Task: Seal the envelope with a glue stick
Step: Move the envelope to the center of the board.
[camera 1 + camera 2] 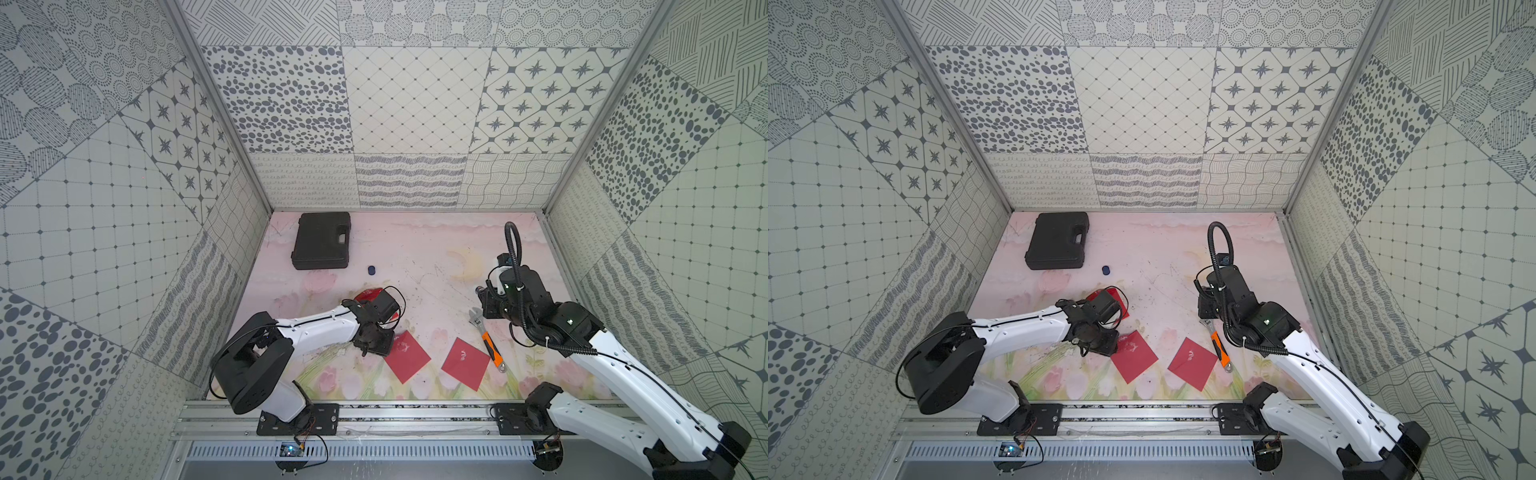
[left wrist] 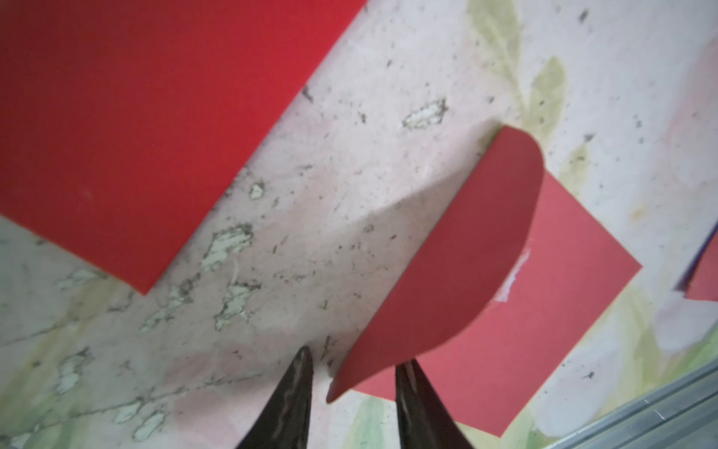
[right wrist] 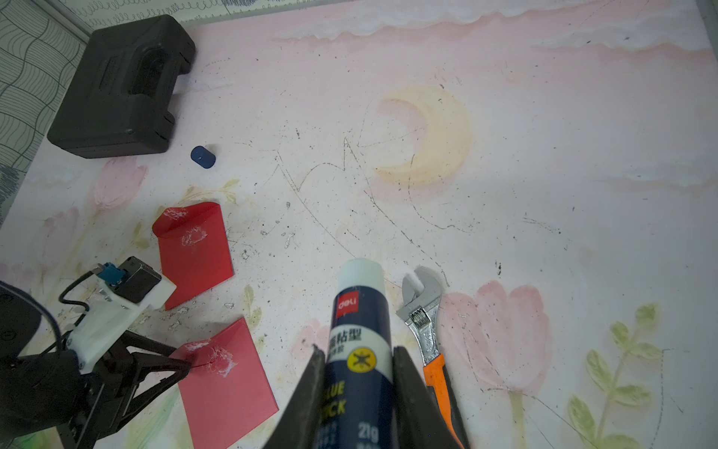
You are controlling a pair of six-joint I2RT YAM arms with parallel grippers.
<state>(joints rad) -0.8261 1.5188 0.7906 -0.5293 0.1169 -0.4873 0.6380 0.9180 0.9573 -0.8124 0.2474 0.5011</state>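
My right gripper (image 3: 359, 350) is closed tight on the glue stick (image 3: 359, 307) and holds it by the dark blue label. The white end is uncovered and points away from my wrist. I hold the stick over the right side of the table (image 1: 415, 257), just far of the head of the orange-handled wrench (image 1: 488, 343). The dark blue cap (image 1: 371, 270) lies alone on the table, just beside the near right corner of the black case (image 1: 321, 240) at the far left. My left gripper (image 2: 356, 354) is low at the far left corner of the envelope (image 1: 409, 359), in the near middle. Its jaws stand a little apart, and the low corner of the raised flap (image 2: 466, 252) sits in the gap between them. White glue traces show on the envelope under the flap. A second red envelope (image 1: 465, 363) lies flat just to the right. A third red envelope (image 3: 198, 252) lies farther back, partly hidden under my left wrist in both top views.
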